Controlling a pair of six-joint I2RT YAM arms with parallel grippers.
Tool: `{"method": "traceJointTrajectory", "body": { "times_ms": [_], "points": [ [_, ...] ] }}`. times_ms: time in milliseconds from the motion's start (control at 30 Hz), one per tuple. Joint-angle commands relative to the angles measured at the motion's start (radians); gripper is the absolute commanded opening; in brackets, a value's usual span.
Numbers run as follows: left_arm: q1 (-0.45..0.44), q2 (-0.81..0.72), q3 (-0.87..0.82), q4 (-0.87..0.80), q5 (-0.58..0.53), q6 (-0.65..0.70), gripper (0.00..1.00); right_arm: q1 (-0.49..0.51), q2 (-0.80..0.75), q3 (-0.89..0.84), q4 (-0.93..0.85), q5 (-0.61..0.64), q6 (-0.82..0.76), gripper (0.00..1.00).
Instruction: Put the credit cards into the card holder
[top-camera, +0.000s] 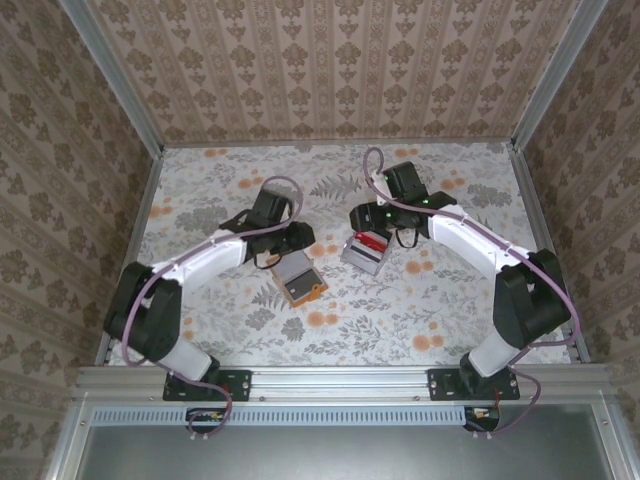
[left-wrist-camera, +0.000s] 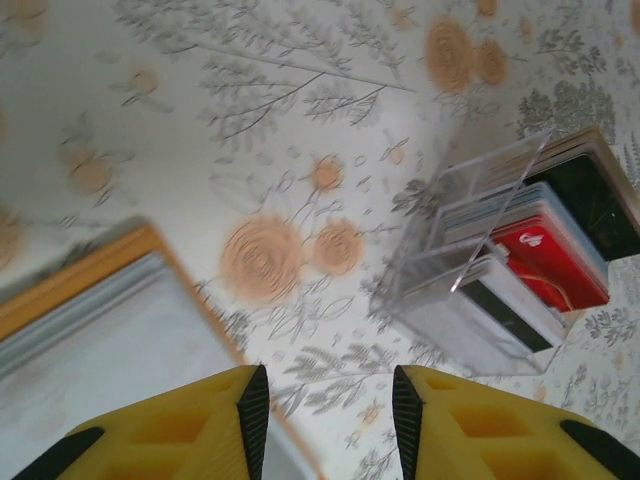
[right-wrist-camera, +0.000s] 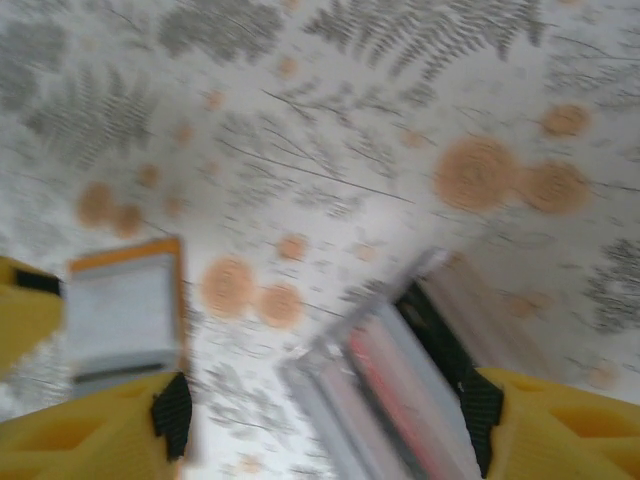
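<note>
- Flowered tablecloth (top-camera: 330, 180) carries everything I work with.
- Clear slotted plastic rack (left-wrist-camera: 425, 285) stands mid-table. I judge it keeps the red, black and pale credit cards (left-wrist-camera: 545, 265) on edge for easy pinching.
- Flat orange card holder (top-camera: 298, 283), grey inside, lies open just left of the rack, ready to receive.
- Left gripper (left-wrist-camera: 325, 420) hangs spread and empty left of the rack.
- Right gripper (right-wrist-camera: 325, 425) is spread wide over the rack, pinching nothing.

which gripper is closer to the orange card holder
Left. The left gripper sits at the far edge of the orange card holder; the right gripper is further right, over the clear card rack.
</note>
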Motion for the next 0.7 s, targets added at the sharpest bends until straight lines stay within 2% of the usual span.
{"method": "traceJointTrajectory", "body": {
  "times_ms": [0,67,300,667],
  "points": [
    [-0.020,0.112,0.096,-0.019,0.086,0.062,0.41,-0.019,-0.016,-0.035,-0.070,0.082,-0.116,0.78],
    [-0.039,0.178,0.165,-0.060,0.128,0.092,0.42,-0.020,-0.009,-0.021,-0.106,0.107,-0.161,0.79],
    [-0.100,0.348,0.321,-0.130,0.164,0.152,0.44,-0.032,0.017,0.005,-0.168,0.141,-0.235,0.80],
    [-0.114,0.446,0.389,-0.128,0.165,0.154,0.43,-0.037,0.094,0.034,-0.144,0.143,-0.216,0.79]
  ]
}}
